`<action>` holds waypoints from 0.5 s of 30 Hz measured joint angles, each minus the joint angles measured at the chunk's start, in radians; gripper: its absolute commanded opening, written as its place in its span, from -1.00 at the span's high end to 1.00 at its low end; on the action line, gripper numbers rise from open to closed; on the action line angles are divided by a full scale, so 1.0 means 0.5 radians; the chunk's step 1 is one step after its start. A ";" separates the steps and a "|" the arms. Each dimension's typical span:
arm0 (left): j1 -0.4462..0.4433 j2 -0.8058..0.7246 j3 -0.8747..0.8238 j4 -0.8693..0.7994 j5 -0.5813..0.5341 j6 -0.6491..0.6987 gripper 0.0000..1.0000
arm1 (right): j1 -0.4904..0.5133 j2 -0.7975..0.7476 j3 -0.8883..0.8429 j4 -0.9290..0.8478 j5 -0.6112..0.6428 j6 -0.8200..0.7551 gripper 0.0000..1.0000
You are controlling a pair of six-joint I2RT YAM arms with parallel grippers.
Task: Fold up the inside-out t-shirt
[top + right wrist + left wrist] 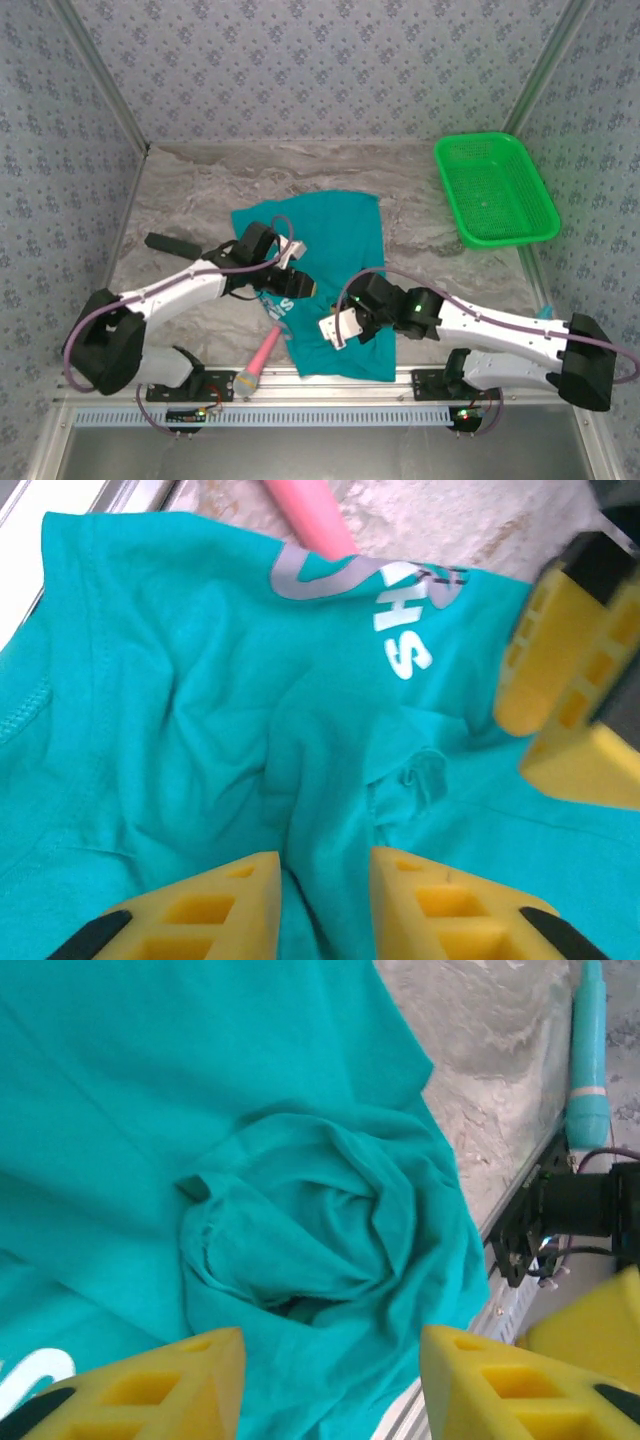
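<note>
In the middle of the table (200, 190), close to the arms, the shirt (330, 235) is lying partly bunched. It is looking soft, light and floppy, so it is likely going to sag and wrinkle. Grabbing an edge or corner is looking best. The left gripper (330, 1380) is hanging over a swirl of cloth, fingers apart. The right gripper (325, 900) is hovering over a ridge of shirt. The basket (505, 240) is sitting far right, holding nothing.

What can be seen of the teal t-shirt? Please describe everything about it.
The t-shirt is soft teal cloth with white and grey print letters near one edge. It lies spread but wrinkled on the marble-look table, near the front edge. The right gripper hovers partly open over a raised fold; the left gripper hangs open over a crumpled swirl.
</note>
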 measured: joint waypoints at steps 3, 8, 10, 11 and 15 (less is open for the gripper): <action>-0.021 0.041 0.082 -0.079 -0.140 0.070 -0.03 | -0.111 -0.150 -0.034 0.109 -0.050 0.115 0.22; -0.056 0.343 0.277 -0.141 -0.291 0.212 -0.03 | -0.242 -0.391 -0.079 0.232 -0.159 0.241 0.21; -0.075 0.501 0.364 -0.167 -0.318 0.259 -0.03 | -0.249 -0.423 -0.083 0.243 -0.183 0.261 0.20; -0.087 0.584 0.409 -0.181 -0.328 0.282 -0.01 | -0.249 -0.427 -0.083 0.242 -0.194 0.266 0.20; -0.121 0.803 0.516 -0.232 -0.334 0.355 0.12 | -0.249 -0.433 -0.092 0.231 -0.211 0.270 0.19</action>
